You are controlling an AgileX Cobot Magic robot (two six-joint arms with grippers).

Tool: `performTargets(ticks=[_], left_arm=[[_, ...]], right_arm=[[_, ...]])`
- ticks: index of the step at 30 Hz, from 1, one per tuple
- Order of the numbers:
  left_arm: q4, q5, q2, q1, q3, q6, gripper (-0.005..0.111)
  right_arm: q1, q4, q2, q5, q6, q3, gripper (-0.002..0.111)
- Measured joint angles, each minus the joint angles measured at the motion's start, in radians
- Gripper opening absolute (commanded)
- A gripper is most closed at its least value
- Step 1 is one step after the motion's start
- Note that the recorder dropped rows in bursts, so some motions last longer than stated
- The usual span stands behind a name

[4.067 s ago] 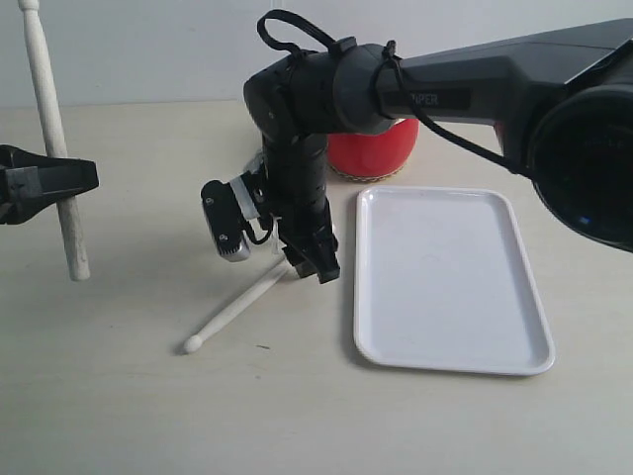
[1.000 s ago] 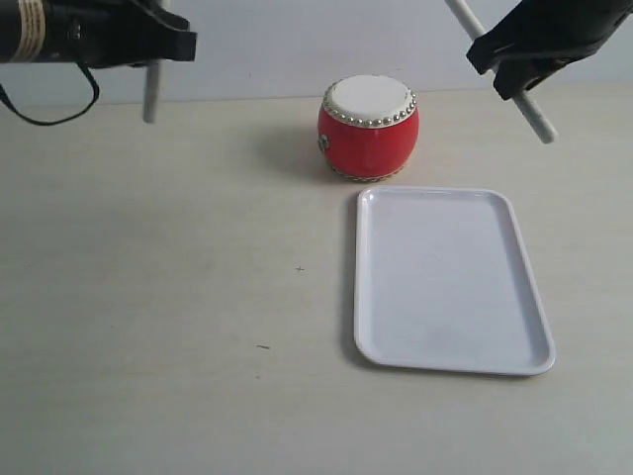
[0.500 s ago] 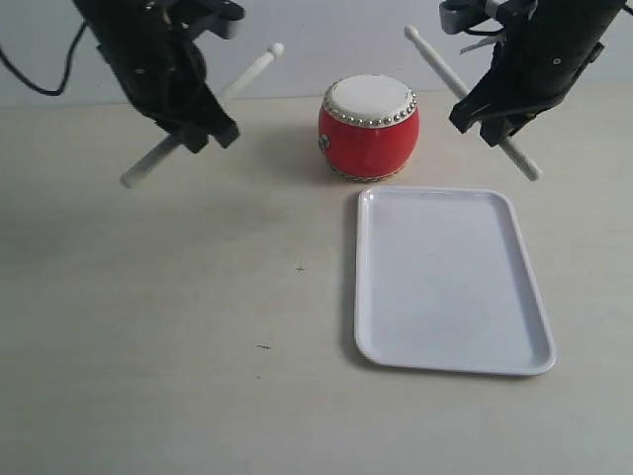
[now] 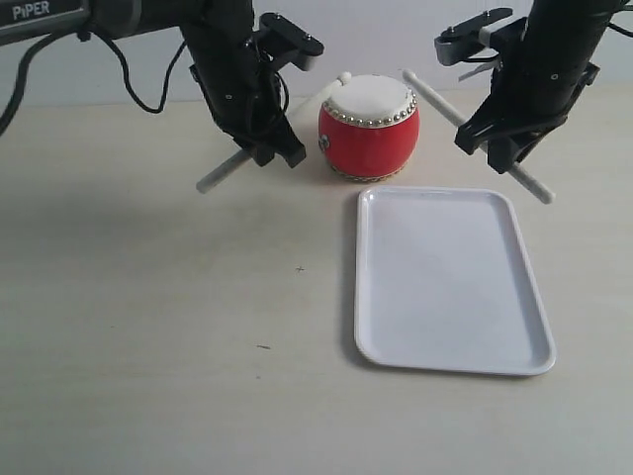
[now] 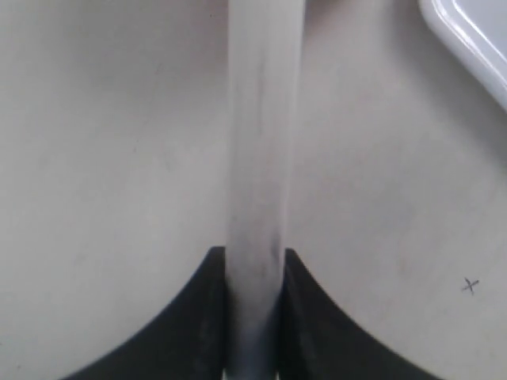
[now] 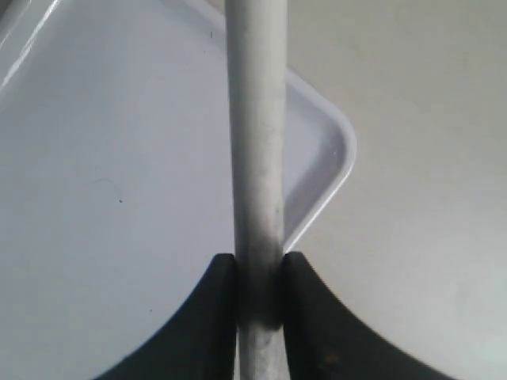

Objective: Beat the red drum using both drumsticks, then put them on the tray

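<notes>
Left gripper (image 4: 265, 150) is clamped on the left drumstick (image 4: 220, 176) partway up the shaft, stick slanted, tip up at the left rim of the red drum (image 4: 369, 134); can't tell if it touches the skin. Drum sits upright near the back edge of the bench, about mid-width. Right gripper (image 4: 507, 150) pinches the right drumstick (image 4: 435, 97) the same way, tip just beside the drum's right rim, apparently short of the skin. Tray (image 4: 450, 297) lies just in front of the drum, toward the right edge. Beating step: land tips on the white skin, not the studs, with short dips, firm grip, light enough not to shove the drum
</notes>
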Motion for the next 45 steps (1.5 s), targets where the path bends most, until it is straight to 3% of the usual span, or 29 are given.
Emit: performTargets(ticks=[11,32,45], left_arm=[[0.000,-0.035,0.086,-0.001,-0.117,0.002,0.000],[0.043,0.086,0.152,-0.001,-0.122,-0.020,0.000],[-0.015,0.106,-0.091,-0.001,-0.181,-0.053,0.000]], right_arm=[[0.000,0.068,0.017,0.078,0.028,-0.075,0.000],[0.000,0.084,0.017,0.081,0.028,-0.078,0.000],[0.000,0.086,0.200,-0.052,0.033,-0.080,0.000]])
